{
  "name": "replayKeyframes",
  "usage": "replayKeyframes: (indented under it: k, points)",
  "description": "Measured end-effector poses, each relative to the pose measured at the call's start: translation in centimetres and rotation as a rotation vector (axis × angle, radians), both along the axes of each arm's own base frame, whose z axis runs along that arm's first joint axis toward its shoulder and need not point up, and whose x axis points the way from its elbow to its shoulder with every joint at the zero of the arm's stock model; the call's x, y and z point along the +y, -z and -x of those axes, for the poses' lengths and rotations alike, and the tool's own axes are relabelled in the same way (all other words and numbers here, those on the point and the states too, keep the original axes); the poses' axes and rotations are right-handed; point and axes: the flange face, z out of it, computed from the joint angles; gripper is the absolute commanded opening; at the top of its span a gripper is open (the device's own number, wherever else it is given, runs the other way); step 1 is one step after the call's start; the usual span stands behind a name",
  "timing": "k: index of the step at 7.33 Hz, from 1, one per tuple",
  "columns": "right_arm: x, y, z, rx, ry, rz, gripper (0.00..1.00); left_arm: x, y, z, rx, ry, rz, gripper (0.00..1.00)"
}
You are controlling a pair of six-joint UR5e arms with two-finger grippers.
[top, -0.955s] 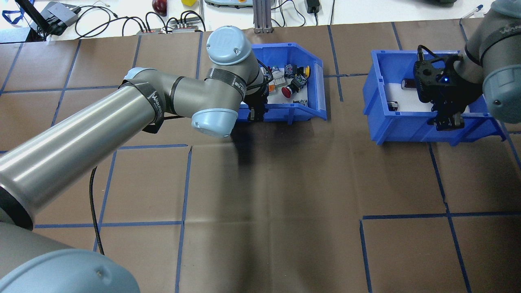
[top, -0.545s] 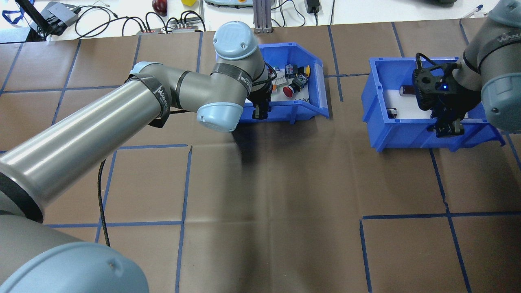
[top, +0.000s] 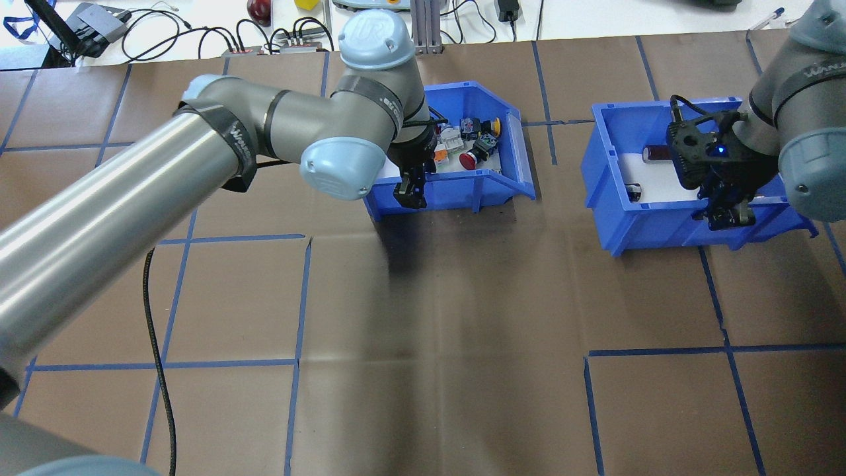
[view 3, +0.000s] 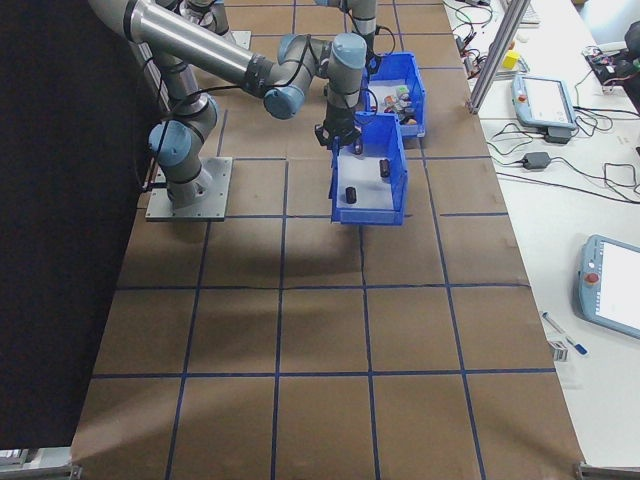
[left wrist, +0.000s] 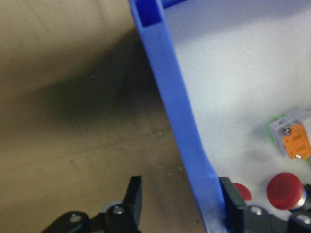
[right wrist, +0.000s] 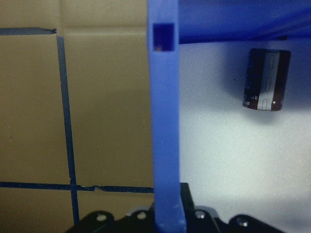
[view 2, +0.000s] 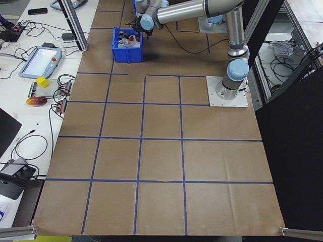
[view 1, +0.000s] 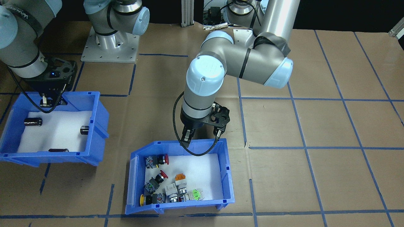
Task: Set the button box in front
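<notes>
Blue button box [top: 462,182] is sitting upper centre of the overhead frame, the left hand [top: 410,188] open astride its near wall. At upper right, the right hand [top: 726,213] is pinching the wall of the other blue bin [top: 634,218].

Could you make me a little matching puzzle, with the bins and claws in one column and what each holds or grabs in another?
Things:
1. button box
2. other blue bin
3. left gripper
4. right gripper

States:
A. straddles the near wall of the bin of dark cylinders
B. holds red, yellow, orange and green push buttons on white foam
C. straddles the near wall of the bin of push buttons
D. holds only dark cylinders on white foam

Pairs: 1-B, 2-D, 3-C, 4-A
</notes>
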Motion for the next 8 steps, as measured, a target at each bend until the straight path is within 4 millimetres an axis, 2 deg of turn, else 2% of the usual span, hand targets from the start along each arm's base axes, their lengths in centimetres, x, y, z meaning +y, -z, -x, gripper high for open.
replayKeyframes:
  k: [2,4,5,8]
  points:
    - [1.6,-0.1,-0.5,-0.002,-0.004,-0.002,0.07,2.2,-8.0,-4.7,-0.004,0.226,-0.001,1.00]
    - [4.3,0.5,-1.4,-0.007,0.000,-0.004,0.07,5.9,-16.3,-9.0,-0.007,0.599,0.146,1.00]
    - [5.8,1.0,-1.9,-0.011,0.001,-0.010,0.07,7.6,-19.1,-10.7,-0.026,0.812,0.206,1.00]
    - [10.1,2.0,-4.3,-0.036,0.024,-0.009,0.08,11.6,-21.9,-14.9,-0.127,1.286,0.133,1.00]
